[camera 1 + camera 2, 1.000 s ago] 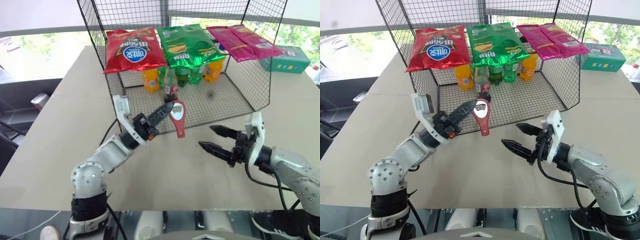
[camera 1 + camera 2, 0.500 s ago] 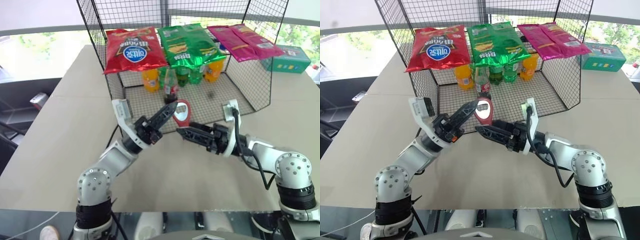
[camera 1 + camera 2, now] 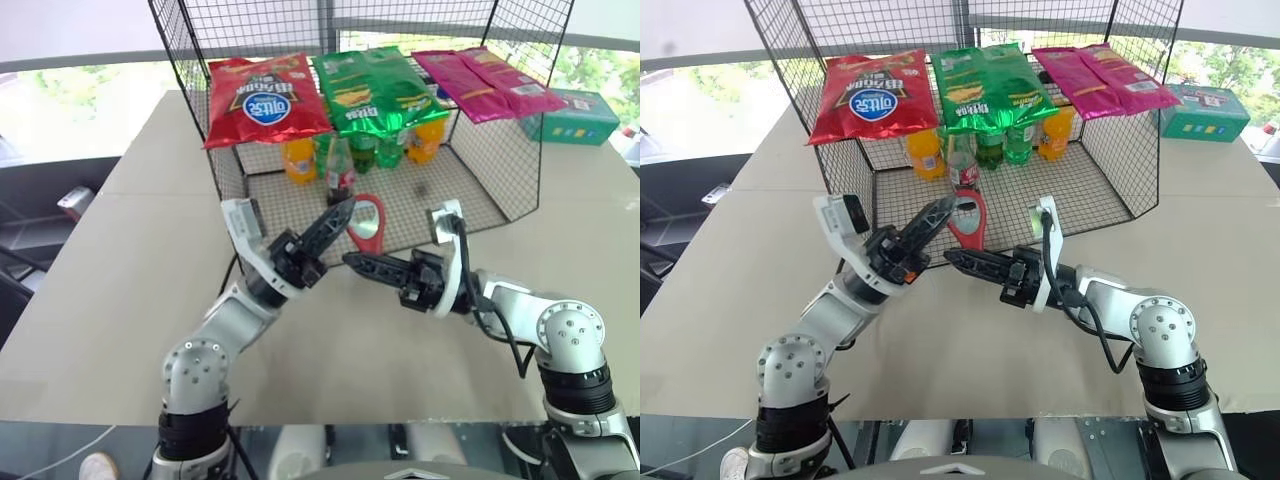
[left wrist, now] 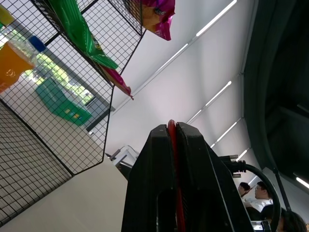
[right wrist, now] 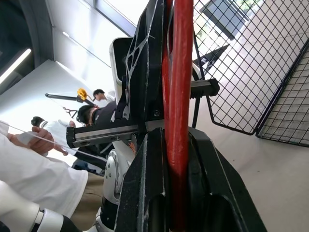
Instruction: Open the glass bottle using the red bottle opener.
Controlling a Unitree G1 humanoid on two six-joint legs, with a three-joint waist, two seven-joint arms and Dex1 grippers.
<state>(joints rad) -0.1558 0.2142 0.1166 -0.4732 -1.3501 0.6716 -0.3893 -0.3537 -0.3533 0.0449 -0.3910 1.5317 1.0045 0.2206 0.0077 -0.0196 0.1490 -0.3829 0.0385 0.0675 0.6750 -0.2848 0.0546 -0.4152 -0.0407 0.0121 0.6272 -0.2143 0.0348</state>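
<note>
- A black wire basket (image 3: 500, 190) stands on the desk (image 3: 130, 270), with its open side toward the robot.
- Inside the basket, at the back, there is a row of bottles: an orange soda bottle (image 3: 299, 160) on the left, green bottles (image 3: 375, 152) in the middle, and another orange bottle (image 3: 427, 142) on the right.
- The glass bottle (image 3: 340, 168) stands upright on the basket floor, just in front of this row, between the left orange bottle and the green ones. It has dark cola and a red label; its cap is too small to see well.
- On the top edge of the basket hang three chip bags: a red chip bag (image 3: 265, 100) at the left, a green chip bag (image 3: 375, 92) in the middle, and a pink chip bag (image 3: 490, 85) at the right.
- The red bottle opener (image 3: 366, 224) is in the air just in front of the basket opening, near the glass bottle but not touching it. Its ring head is up.
- The left claw (image 3: 338, 218) is pressed together on the red bottle opener; in the left wrist view the red edge sits between its two fingers (image 4: 154, 159).
- The right claw (image 3: 358, 262) points toward the robot's left and is also closed on the lower part of the opener; the right wrist view shows the red strip pinched between its fingers (image 5: 145, 193).
- The desk is plain beige, and a green box (image 3: 578, 118) lies on it to the right of the basket.
- Behind the desk there are big windows with green trees outside.
- In the wrist views, some people (image 5: 99, 104) are seen in the room, and long lamps (image 4: 212, 21) on the ceiling.
</note>
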